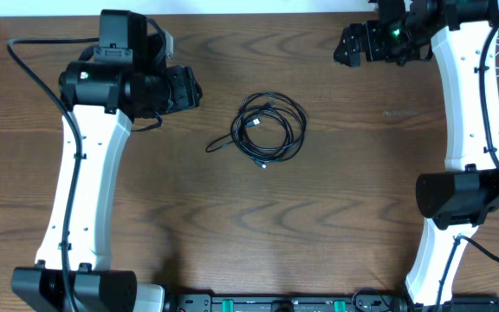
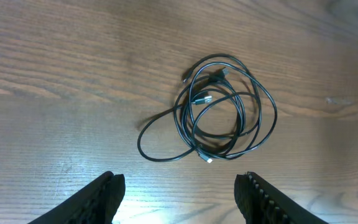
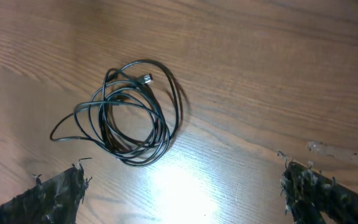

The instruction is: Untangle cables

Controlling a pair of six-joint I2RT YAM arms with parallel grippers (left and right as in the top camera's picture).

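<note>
- Plainly, the left tool [image 2: 179,200] hangs above the wooden surface [image 1: 189,217] on the left side. It points toward the middle, so its wrist camera takes in the whole bundle. Its fingers [image 2: 103,198] stand partly open and hold nothing. I judge this a looking-and-choosing pose, not a grasp.
- Just right of it, well clear of both arms, the cables [image 1: 269,128] lie near the centre of the surface. Nothing touches them.
- They form a loose, roughly round coil of thin black cord, several turns laid over each other and crossing on the coil's left side. I cannot tell whether it is one cord or more.
- One loose loop [image 2: 143,140] strays out of the coil toward the left tool, the easiest strand to pick from that side.
- Small plug ends [image 2: 222,73] show inside the top of the coil, and a pale-tipped one [image 2: 209,160] pokes out at the bottom edge.
- Far right and toward the back, the right tool [image 3: 185,196] hovers high, also aimed at the coil. Its fingers [image 3: 58,193] are spread wide and empty. It is well apart from the cables, probably waiting to pin or pull the opposite side.
</note>
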